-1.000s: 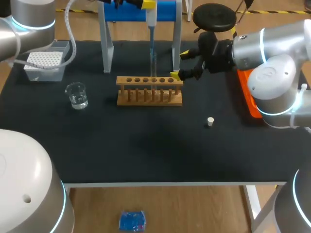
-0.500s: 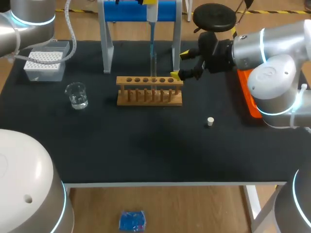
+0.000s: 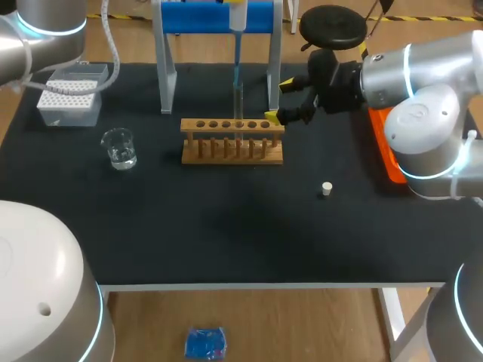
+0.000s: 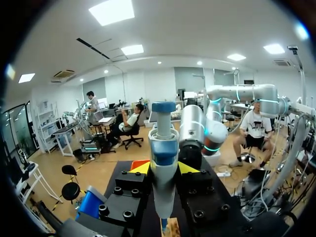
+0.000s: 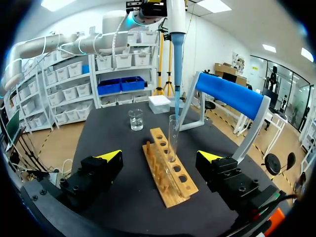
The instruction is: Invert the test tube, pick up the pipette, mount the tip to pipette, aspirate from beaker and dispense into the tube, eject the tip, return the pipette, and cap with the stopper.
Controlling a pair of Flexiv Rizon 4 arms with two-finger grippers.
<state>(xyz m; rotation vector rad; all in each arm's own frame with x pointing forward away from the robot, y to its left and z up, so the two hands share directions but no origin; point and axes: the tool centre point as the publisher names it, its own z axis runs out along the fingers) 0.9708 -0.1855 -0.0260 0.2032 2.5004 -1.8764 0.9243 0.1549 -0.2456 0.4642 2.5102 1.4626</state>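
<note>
1. The left fingers are clamped on the pipette, one on each side of its body. Over the last second the left arm has lifted it: in the head view the pipette's body now sits higher against the blue stand than it did.
2. The thin blue tip has risen with it. From the right wrist view its end looks to be about level with the mouth of the test tube; I cannot tell whether it is fully out.
3. The test tube stands upright in the wooden rack, as it did a second ago.
4. The right fingers are spread wide and hold nothing. They hang just beside the rack's right end and have not moved.
5. The beaker, the tip box and the stopper lie where they were on the worktop.
6. I judge dispensing is finished and the pipette is withdrawing. Ejecting the tip, returning the pipette and capping remain.
</note>
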